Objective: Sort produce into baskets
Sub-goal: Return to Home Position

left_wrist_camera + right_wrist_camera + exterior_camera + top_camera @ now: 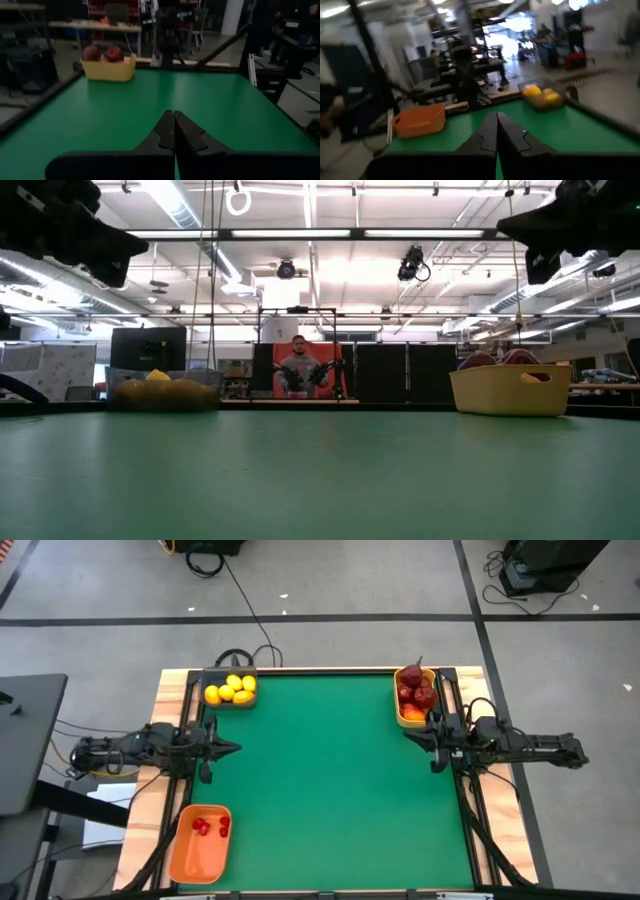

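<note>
A: State of the grippers?
B: Both empty, fingers pressed together. The left gripper (174, 116) hung at the table's left edge, the right gripper (496, 116) beside the yellow tray (399, 712).
A: The produce?
B: Lemons (231, 690) in the grey tray (230, 671), red fruits (417, 688) in the yellow, small red pieces (210, 826) in the orange tray (195, 858). The lemons were probably firm and apt to roll, so grip across the middle. Only the overhead view showed the small pieces. The right wrist view gave just that tray's wall.

No text, label, brand, number or sign can be read in any of the four views, whether on the table, the baskets, the arms or the room behind them.
</note>
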`<state>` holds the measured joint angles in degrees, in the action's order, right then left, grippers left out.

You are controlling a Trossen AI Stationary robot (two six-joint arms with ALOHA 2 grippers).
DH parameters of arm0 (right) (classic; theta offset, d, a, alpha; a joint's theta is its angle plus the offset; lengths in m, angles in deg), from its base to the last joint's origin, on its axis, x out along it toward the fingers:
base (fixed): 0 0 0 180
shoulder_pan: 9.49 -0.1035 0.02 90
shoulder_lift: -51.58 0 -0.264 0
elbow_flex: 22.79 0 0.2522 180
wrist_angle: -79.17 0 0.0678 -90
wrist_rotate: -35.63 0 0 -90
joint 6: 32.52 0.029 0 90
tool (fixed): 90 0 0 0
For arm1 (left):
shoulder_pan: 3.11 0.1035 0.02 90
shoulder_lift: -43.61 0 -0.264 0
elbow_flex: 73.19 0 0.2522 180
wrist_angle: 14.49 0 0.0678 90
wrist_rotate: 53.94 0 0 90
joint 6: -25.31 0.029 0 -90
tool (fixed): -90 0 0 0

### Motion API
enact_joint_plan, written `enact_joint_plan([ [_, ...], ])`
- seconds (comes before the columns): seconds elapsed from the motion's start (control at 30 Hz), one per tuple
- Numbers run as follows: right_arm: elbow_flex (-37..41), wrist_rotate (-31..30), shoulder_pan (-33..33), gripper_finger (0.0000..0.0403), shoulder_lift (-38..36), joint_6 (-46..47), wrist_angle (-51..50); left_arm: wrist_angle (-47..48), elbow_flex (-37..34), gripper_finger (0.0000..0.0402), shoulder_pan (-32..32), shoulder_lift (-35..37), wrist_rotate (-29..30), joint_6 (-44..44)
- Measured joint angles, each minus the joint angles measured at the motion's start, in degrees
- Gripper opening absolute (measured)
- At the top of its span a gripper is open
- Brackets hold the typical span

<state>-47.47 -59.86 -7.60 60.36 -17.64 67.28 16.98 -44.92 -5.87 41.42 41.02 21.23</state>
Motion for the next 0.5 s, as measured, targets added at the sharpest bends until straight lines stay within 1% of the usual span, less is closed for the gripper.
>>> enact_joint_plan([
  [0.07, 0.00, 0.99, -0.22, 0.0010, -0.31, -4.36, 1.00, -0.45, -1.21, 0.0000, 0.00, 2.03, 0.40, 1.00],
  [0.13, 0.00, 0.20, -0.26, 0.0009, -1.06, -7.14, 2.36, -2.53, -2.46, 0.0000, 0.00, 2.23, 2.22, 1.97],
  [0.2, 0.00, 0.06, -0.24, 0.0009, -2.36, -8.85, 2.61, -3.93, -3.26, 0.0000, 0.02, 2.19, 2.70, 2.48],
  [0.27, 0.00, 0.60, -0.26, 0.0009, -4.13, -10.28, 1.82, -6.52, -4.14, 0.0000, 0.00, 2.21, 2.66, 2.46],
  [0.4, 0.00, 1.05, -0.26, 0.0009, -8.26, -11.44, -1.06, -7.20, -5.48, 0.0000, 0.00, 2.20, 2.11, 2.62],
  [0.5, -0.02, 1.49, -0.26, 0.0009, -8.56, -11.25, -2.99, -9.79, -7.36, 0.0000, 0.00, 2.16, 1.53, 2.51],
])
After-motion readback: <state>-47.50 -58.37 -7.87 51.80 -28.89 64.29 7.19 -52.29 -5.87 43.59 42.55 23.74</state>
